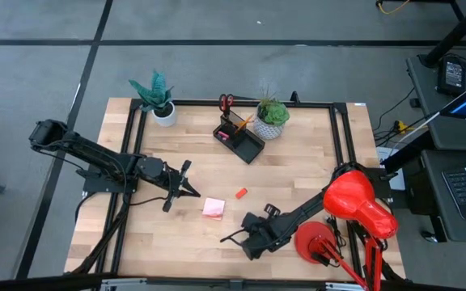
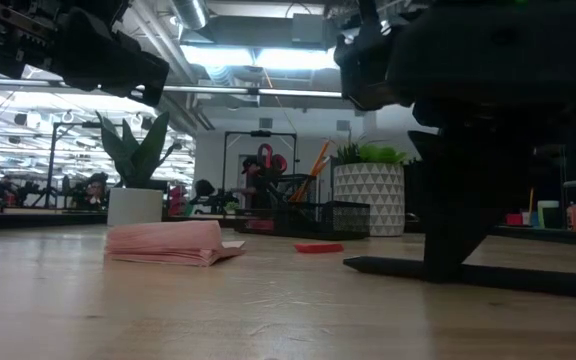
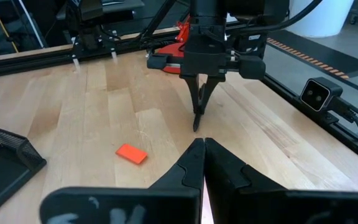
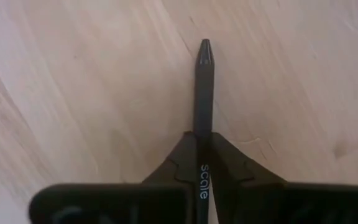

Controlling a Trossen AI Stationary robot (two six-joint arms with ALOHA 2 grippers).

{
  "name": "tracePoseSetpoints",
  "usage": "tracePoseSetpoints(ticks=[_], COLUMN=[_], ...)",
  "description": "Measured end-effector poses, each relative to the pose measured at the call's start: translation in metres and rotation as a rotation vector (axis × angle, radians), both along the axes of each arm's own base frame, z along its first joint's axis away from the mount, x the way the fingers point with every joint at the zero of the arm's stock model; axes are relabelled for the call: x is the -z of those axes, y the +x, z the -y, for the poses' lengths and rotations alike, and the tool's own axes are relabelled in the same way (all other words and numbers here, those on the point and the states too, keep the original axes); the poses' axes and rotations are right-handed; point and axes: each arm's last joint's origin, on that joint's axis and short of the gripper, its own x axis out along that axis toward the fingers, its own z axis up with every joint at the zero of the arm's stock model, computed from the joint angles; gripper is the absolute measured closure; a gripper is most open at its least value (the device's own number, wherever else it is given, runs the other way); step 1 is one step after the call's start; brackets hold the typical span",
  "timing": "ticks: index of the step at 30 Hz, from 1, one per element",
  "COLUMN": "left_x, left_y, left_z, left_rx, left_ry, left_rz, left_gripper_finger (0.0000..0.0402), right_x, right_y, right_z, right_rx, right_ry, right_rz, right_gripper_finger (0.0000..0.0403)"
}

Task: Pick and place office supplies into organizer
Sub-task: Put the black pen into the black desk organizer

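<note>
Right gripper low over near side of table, clenched on black pen. Left gripper clenched, holding nothing, left of pink sticky pad. Red eraser just beyond pad. Black organizer at far side, scissors and pencil inside.

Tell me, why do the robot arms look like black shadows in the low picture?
Low view: bright ceiling lights glare behind the left arm and right arm, leaving them silhouettes. High view: light falls evenly on the table, with only soft shadows.
</note>
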Motion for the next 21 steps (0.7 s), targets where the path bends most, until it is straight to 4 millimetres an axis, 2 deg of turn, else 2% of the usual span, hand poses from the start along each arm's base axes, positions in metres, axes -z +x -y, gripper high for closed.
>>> tracePoseSetpoints(ticks=[8,13,21], left_x=[0.000,0.000,0.000], left_y=[0.000,0.000,0.000], left_z=[0.000,0.000,0.000], left_rx=[0.000,0.000,0.000], left_ry=[0.000,0.000,0.000], left_rz=[0.000,0.000,0.000], left_gripper_finger=[0.0396,0.0396,0.0396], right_x=[0.000,-0.001,-0.017], right_y=[0.000,0.000,0.001], right_z=[0.000,0.000,0.000], right_rx=[-0.031,-0.032,-0.075], right_ry=[-0.007,0.001,0.026], right_rz=[-0.006,0.003,0.056], right_gripper_finger=[0.0364,0.0379,0.0373])
